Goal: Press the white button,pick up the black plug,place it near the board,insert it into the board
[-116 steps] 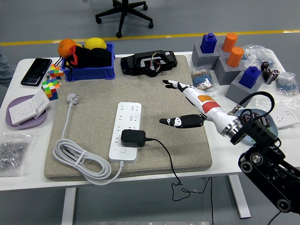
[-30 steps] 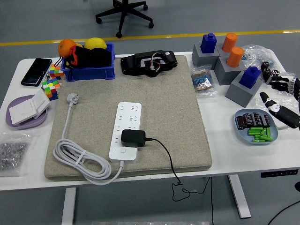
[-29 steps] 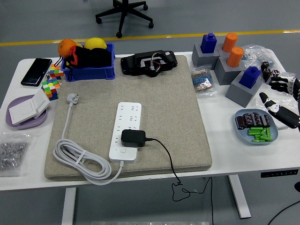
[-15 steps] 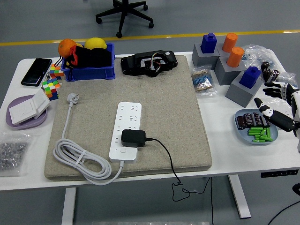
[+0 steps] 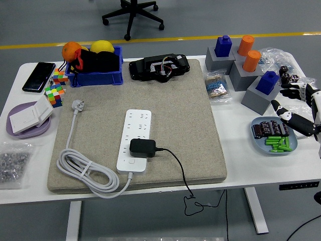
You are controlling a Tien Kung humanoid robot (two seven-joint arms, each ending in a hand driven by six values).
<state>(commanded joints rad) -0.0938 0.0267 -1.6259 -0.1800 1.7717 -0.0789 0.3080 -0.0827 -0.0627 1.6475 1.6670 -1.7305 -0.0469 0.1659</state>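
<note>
Plug (image 5: 142,147), black and blocky, sits seated in the white power strip (image 5: 135,140) near the strip's lower end, its long side lying across the strip and its cord (image 5: 176,170) trailing right and down over the desk (image 5: 235,165) edge. The strip runs lengthwise away from the near edge on the grey mat (image 5: 170,115), with its white button (image 5: 131,162) just below the plug. A blue bin (image 5: 95,75) at the far left holds black gear, an orange and a yellow fruit. A light blue dish (image 5: 272,146) at right carries green batteries and dark cells. A purple plate (image 5: 15,128) holds a white switch box. The right hand (image 5: 296,108) hovers at the right edge above that dish, fingers (image 5: 286,115) spread apart, holding nothing.
</note>
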